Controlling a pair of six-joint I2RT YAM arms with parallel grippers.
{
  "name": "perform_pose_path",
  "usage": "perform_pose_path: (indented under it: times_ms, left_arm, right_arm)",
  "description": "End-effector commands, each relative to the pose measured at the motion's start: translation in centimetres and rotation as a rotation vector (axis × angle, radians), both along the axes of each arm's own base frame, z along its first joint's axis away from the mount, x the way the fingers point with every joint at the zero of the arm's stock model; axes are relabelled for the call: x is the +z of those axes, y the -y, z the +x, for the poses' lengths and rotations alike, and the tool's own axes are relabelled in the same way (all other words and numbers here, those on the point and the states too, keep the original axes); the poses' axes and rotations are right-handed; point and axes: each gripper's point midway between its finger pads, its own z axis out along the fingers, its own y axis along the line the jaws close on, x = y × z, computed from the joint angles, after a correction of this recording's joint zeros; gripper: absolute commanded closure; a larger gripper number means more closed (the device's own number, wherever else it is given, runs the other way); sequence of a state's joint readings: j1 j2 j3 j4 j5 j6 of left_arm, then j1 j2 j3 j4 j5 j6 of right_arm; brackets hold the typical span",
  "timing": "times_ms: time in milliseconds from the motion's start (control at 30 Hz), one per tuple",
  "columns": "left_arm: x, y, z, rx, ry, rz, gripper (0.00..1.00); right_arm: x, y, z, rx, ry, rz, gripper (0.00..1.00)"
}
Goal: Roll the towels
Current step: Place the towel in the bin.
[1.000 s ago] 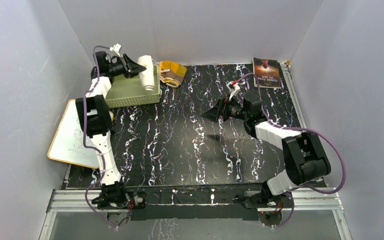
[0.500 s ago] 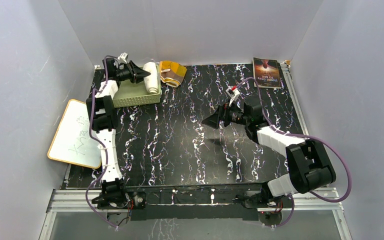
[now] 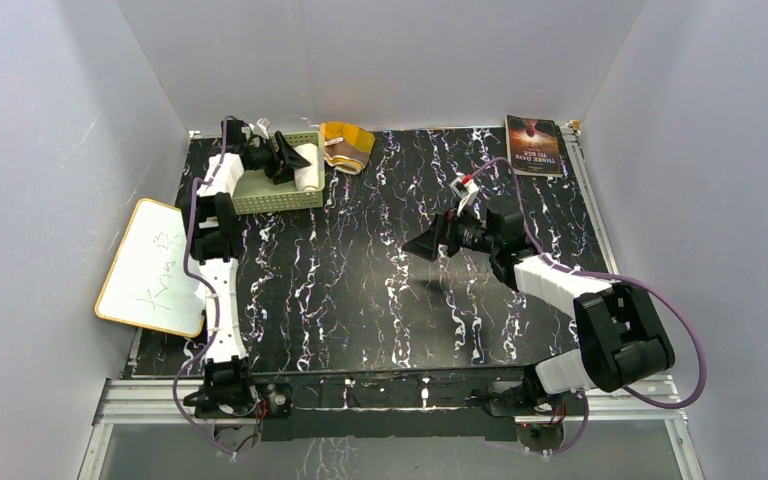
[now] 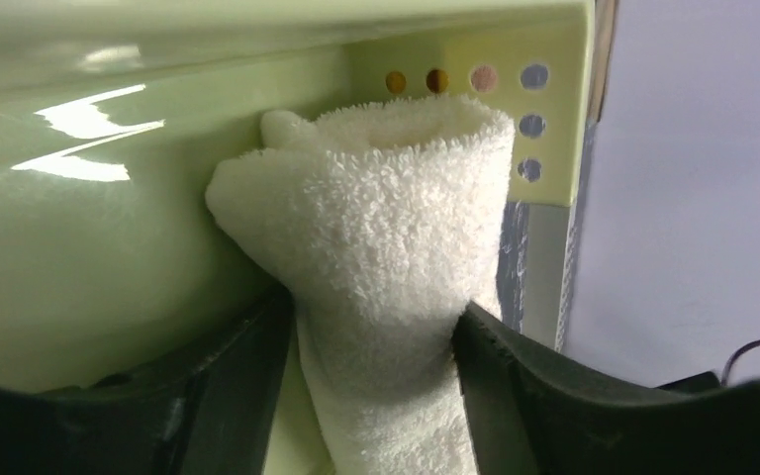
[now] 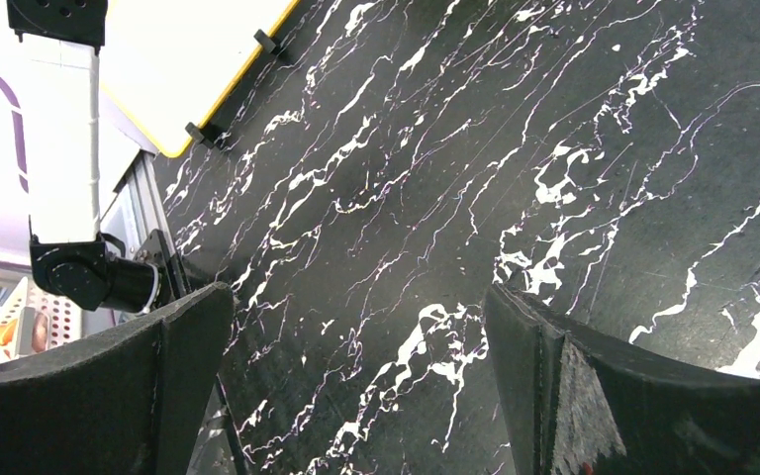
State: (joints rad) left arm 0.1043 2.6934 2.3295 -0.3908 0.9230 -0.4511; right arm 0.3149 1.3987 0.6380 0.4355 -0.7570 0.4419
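The rolled white towel (image 3: 308, 166) lies at the right end of the pale green basket (image 3: 260, 192), against its far wall. My left gripper (image 3: 294, 160) reaches into the basket and is opening around the towel. In the left wrist view the white towel (image 4: 396, 218) is loose between both dark fingers (image 4: 515, 396) of the left gripper (image 4: 371, 317), resting on the basket floor (image 4: 109, 218). The brown and orange towel (image 3: 346, 145) lies folded on the table just right of the basket. My right gripper (image 3: 412, 243) hangs open over mid-table; nothing sits in the right gripper (image 5: 356, 307).
A dark-covered book (image 3: 533, 131) lies at the back right corner. A white board with a tan edge (image 3: 150, 265) hangs over the table's left side, and the board (image 5: 188, 59) also shows in the right wrist view. Grey walls close in on three sides.
My left arm has lowered the white towel from above the basket rim down into its right end. The right arm has barely shifted.
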Motion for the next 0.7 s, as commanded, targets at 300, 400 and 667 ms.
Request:
perform_pose_path:
  times_ms: [300, 400, 667]
  left_arm:
    - [4.6, -4.6, -0.6, 0.094, 0.042, 0.426, 0.02]
    - [8.7, -5.3, -0.4, 0.118, 0.129, 0.475, 0.02]
    - [20.1, -5.6, -2.1, 0.172, 0.349, 0.518, 0.02]
  right_arm:
    - [2.7, -0.7, 0.6, -0.009, 0.101, -0.014, 0.02]
    - [3.4, -0.6, 2.7, -0.087, 0.117, -0.087, 0.02]
    - [12.7, 0.7, 9.2, -0.448, 0.273, 0.092, 0.02]
